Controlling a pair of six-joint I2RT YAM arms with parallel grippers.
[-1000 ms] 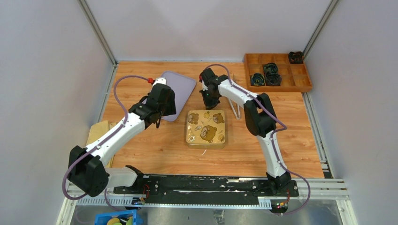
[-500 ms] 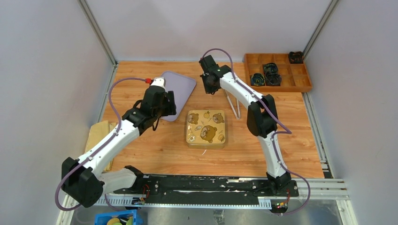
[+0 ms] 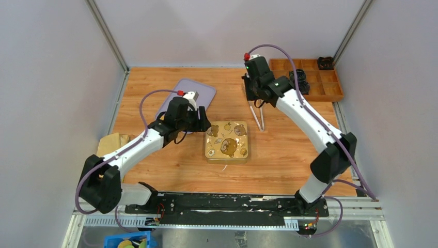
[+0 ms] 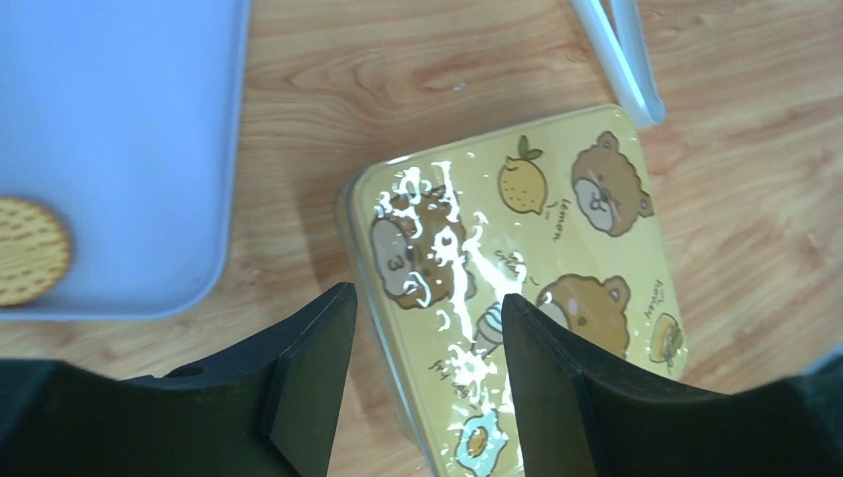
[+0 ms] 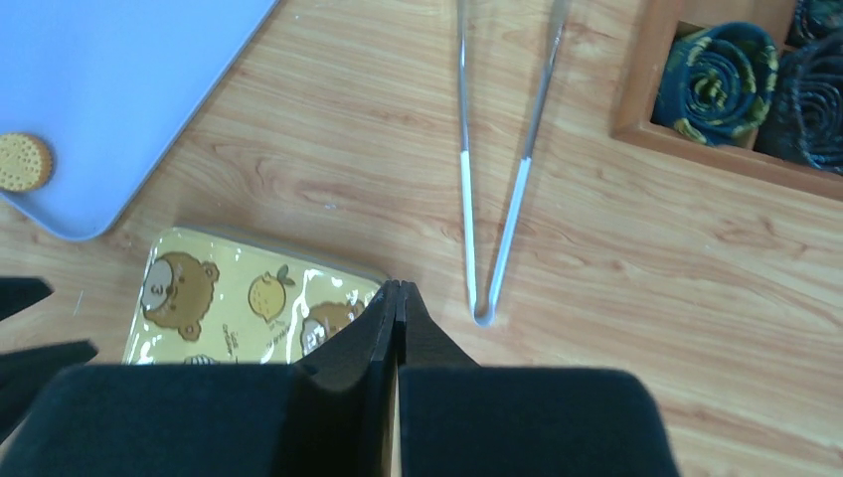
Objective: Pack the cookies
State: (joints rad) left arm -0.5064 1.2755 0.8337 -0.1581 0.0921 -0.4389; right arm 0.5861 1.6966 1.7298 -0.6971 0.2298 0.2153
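One round orange-yellow cookie (image 4: 30, 248) lies on the lilac tray (image 4: 139, 129); it also shows in the right wrist view (image 5: 22, 162). In the top view my left arm hides it. The square yellow bear tin (image 3: 227, 140) sits closed at mid-table. My left gripper (image 3: 203, 123) is open and empty, its jaws either side of the tin's left edge (image 4: 427, 298). My right gripper (image 3: 256, 99) is shut and empty, high over the table between the tin (image 5: 239, 298) and the metal tongs (image 5: 494, 199).
The tongs (image 3: 256, 114) lie right of the tin's far corner. A wooden compartment box (image 3: 310, 82) with dark rolled items stands at the back right. A tan cloth (image 3: 106, 145) lies at the left edge. The lilac tray (image 3: 199, 93) lies back left.
My left gripper moved right from the tray to the tin's left edge. My right arm swung right and back, away from the tin's far edge toward the tongs.
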